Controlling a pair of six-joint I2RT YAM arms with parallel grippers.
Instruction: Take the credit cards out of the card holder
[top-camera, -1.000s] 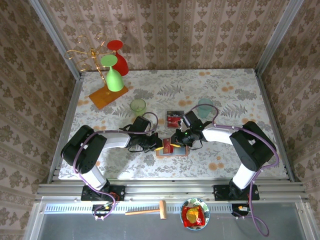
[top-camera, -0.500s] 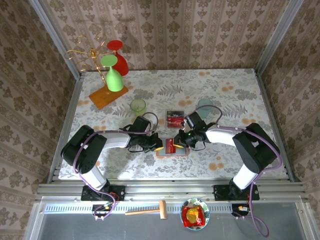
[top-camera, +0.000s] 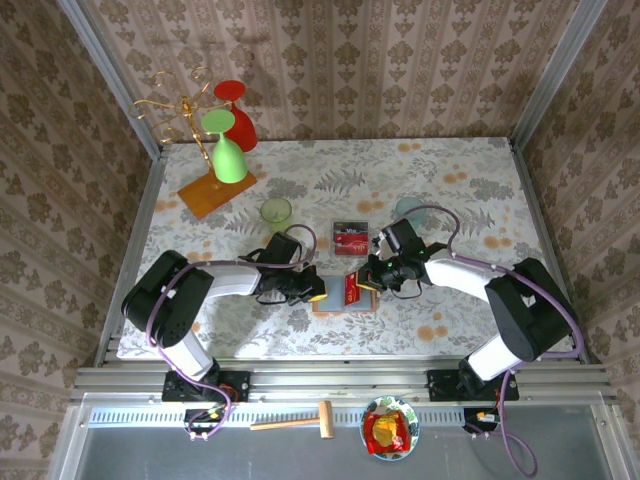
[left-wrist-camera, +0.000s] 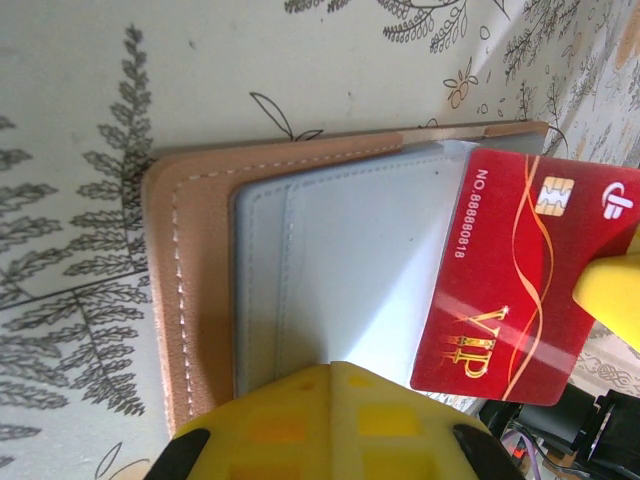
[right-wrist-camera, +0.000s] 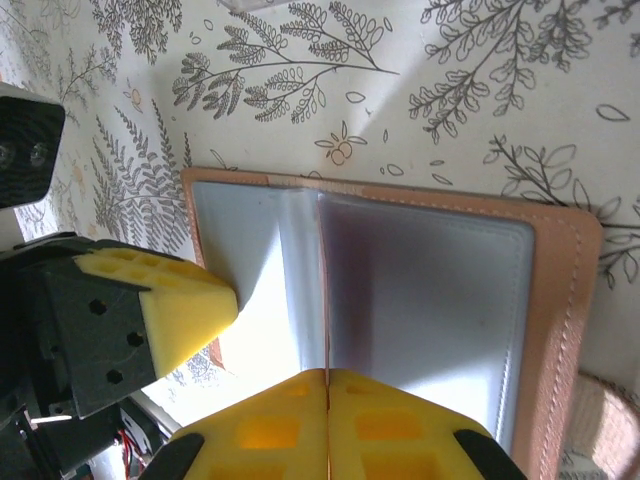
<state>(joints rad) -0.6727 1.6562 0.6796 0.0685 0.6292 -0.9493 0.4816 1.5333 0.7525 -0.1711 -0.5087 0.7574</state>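
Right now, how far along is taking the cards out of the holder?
Done: the box holds something red, perhaps a card. In hand: left tool presses on the holder; right tool grips a red card above the pocket. Left: set it down; further cards cannot be told.

Robot test cell, probably a lab bay dressed as a home. Evidence:
- Damask wallpaper panels (top-camera: 340, 60) boxed in by bare aluminium posts (top-camera: 547, 70).
- Floral-cloth worktop (top-camera: 470, 170).
- Slotted metal rail (top-camera: 340, 381) across the lower frame, carrying the cabled left arm (top-camera: 165, 295) and right arm (top-camera: 520, 310).
- Gold glass rack (top-camera: 185, 115), upper left, adds a domestic touch.
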